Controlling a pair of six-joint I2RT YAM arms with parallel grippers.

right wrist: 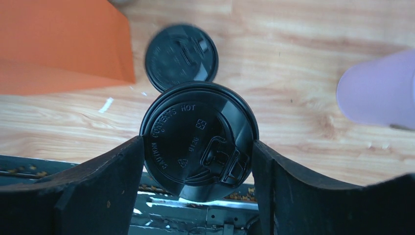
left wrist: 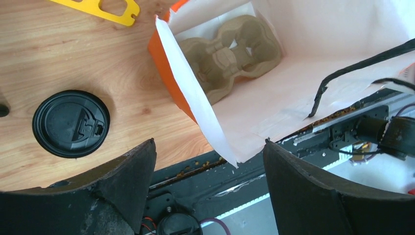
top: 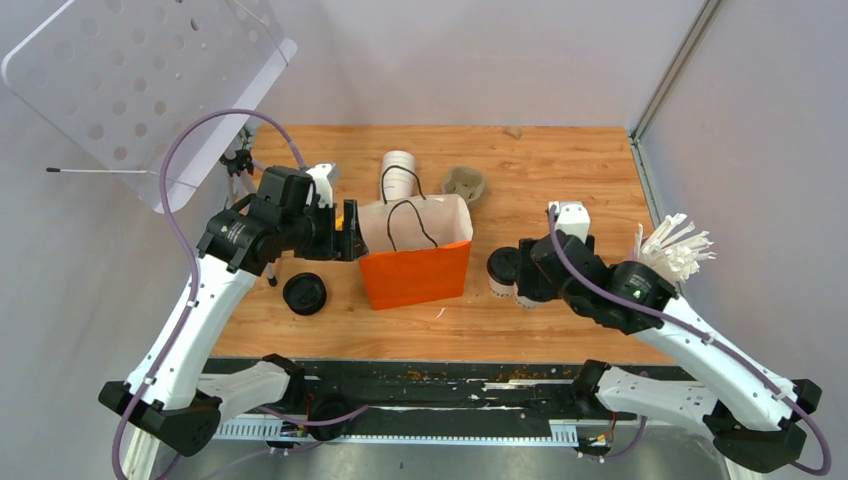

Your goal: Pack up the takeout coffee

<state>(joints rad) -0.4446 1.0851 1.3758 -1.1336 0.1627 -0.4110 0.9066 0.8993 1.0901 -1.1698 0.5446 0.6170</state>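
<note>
The takeout coffee (top: pixel 502 270) is a white cup with a black lid (right wrist: pixel 198 144), standing right of the orange paper bag (top: pixel 415 272). My right gripper (right wrist: pixel 198 140) has a finger against each side of the lid and is shut on the cup. My left gripper (left wrist: pixel 209 142) is open at the bag's left rim (top: pixel 352 240), and the white corner of the bag's mouth (left wrist: pixel 195 98) hangs between its fingers without touching them. The bag stands open, with a brown cardboard cup carrier (left wrist: pixel 230 54) lying inside.
A loose black lid (top: pixel 304 294) lies left of the bag. A stack of lidless white cups (top: pixel 397 172) and another cardboard carrier (top: pixel 464 183) sit behind it. White stirrers (top: pixel 675 250) stand at the right edge. A clear perforated panel (top: pixel 130 80) leans at the back left.
</note>
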